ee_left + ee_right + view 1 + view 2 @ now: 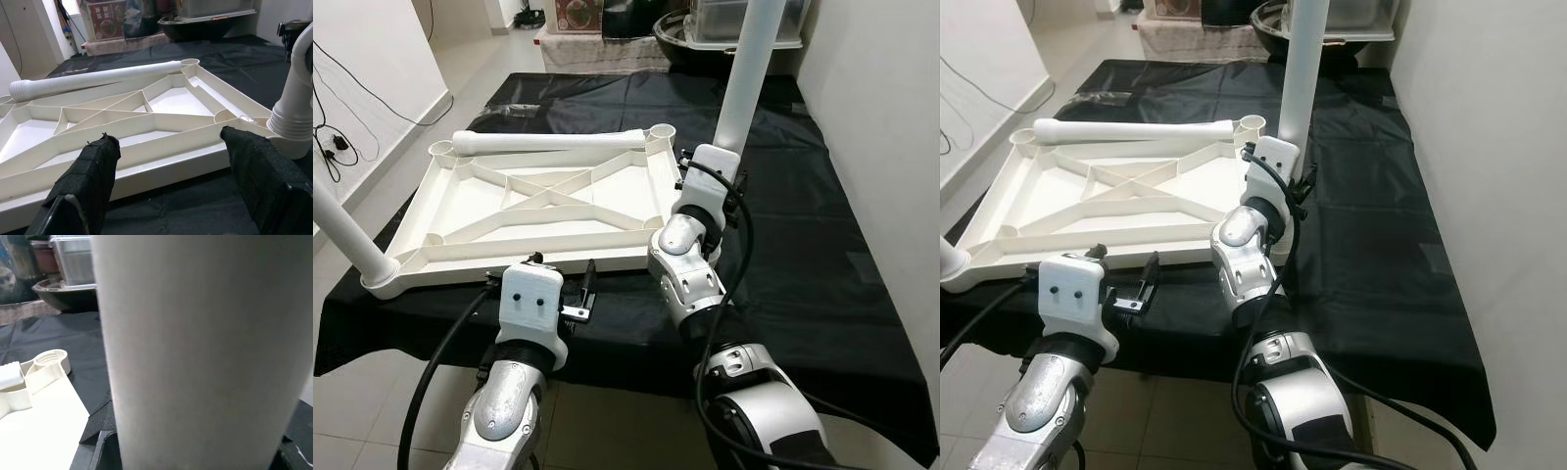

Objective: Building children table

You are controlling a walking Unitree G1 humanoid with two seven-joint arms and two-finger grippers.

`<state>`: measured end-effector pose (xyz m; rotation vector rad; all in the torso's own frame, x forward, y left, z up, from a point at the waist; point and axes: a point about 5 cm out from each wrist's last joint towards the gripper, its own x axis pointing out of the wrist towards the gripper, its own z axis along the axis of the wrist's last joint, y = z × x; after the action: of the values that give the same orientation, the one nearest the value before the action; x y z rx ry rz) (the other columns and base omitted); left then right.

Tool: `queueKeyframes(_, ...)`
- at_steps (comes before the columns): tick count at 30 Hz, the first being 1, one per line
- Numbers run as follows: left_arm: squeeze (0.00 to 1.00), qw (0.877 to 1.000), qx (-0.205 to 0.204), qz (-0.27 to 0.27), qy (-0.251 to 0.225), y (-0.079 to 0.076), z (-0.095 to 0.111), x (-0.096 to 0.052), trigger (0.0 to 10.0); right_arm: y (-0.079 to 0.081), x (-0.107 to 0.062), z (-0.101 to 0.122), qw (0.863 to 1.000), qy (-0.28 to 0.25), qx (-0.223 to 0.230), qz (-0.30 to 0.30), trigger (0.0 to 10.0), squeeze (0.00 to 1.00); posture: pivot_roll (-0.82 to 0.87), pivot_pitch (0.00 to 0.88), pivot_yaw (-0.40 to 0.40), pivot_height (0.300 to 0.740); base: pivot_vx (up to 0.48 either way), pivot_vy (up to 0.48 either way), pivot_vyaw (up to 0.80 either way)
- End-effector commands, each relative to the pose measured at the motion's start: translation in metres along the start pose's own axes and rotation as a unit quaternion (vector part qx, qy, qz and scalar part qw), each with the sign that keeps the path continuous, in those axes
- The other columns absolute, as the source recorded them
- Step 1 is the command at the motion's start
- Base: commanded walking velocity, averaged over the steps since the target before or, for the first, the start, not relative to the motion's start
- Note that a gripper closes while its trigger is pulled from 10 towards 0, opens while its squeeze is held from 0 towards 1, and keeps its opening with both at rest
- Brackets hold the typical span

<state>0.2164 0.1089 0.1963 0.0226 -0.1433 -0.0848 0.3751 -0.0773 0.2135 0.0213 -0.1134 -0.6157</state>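
Our right end effector point(729, 191) grips the upright leg point(749, 73) at the tabletop's point(548, 201) near-right corner socket; keep it vertical while twisting. Left end effector point(171, 161) hovers open at the near edge, holding nothing.

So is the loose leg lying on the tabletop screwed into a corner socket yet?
No. The loose leg lies flat along the far rim of the upturned tabletop, its threaded end free beside an empty corner socket.
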Motion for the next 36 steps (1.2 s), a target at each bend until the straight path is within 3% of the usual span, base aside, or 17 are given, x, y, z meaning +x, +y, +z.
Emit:
queueKeyframes(1, 0.0, 1.0, 0.006, -0.002, 0.004, 0.0, -0.003, -0.001, 10.0, 0.008, -0.027, -0.049, 0.992, 0.117, -0.038, 0.019, 10.0, 0.0, 0.06, 0.146, 0.021, 0.74, 0.0, 0.0, 0.0)
queueKeyframes(14, 0.0, 1.0, 0.007, -0.002, 0.006, -0.001, -0.003, -0.002, 10.0, 0.013, -0.021, -0.041, 0.992, 0.113, -0.031, 0.044, 10.0, 0.0, 0.05, 0.148, 0.02, 0.74, 0.0, 0.0, 0.0)
queueKeyframes(18, 0.0, 1.0, 0.008, -0.001, 0.005, 0.0, -0.002, -0.001, 10.0, 0.018, -0.018, -0.024, 0.995, 0.079, -0.017, 0.056, 10.0, 0.0, 0.06, 0.149, 0.019, 0.74, 0.0, 0.0, 0.0)
queueKeyframes(32, 0.0, 1.0, 0.007, -0.001, 0.005, 0.0, -0.003, 0.0, 10.0, 0.023, -0.014, -0.002, 0.996, 0.055, 0.004, 0.069, 10.0, 0.0, 0.06, 0.149, 0.019, 0.74, 0.0, 0.0, 0.0)
queueKeyframes(36, 0.0, 1.0, 0.008, 0.0, 0.006, 0.0, -0.003, 0.0, 10.0, 0.021, -0.014, -0.009, 0.995, 0.069, 0.001, 0.066, 10.0, 0.0, 0.05, 0.147, 0.02, 0.74, 0.0, 0.0, 0.0)
